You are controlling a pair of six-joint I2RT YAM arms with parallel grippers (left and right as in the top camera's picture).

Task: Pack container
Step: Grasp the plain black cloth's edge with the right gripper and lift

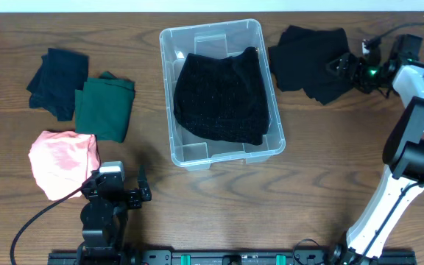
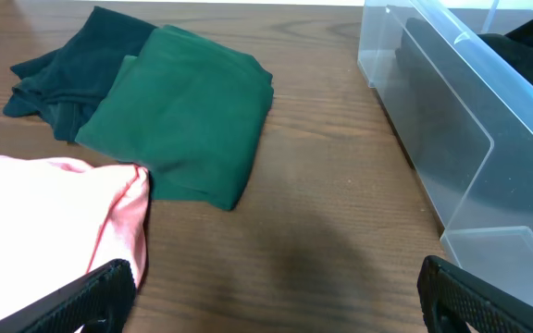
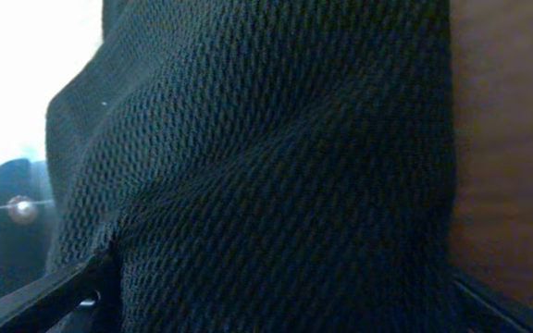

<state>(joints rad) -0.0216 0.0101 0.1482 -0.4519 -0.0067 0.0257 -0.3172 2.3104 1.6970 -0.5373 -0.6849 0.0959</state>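
The clear container (image 1: 174, 88) stands at the table's middle and holds a black knit garment (image 1: 223, 96). Its wall shows in the left wrist view (image 2: 470, 139). A second black garment (image 1: 304, 55) lies to its right. My right gripper (image 1: 342, 66) is at that garment's right edge, and its dark mesh cloth (image 3: 276, 139) fills the space between the spread fingers (image 3: 276, 310). My left gripper (image 1: 115, 185) is open and empty (image 2: 271, 305) near the front edge, beside a pink garment (image 1: 61, 162).
A green folded garment (image 1: 105, 107) and a dark teal one (image 1: 57, 81) lie left of the container; both show in the left wrist view, green (image 2: 188, 111) and teal (image 2: 72, 65), with the pink garment (image 2: 44, 213) nearest. The table is brown wood.
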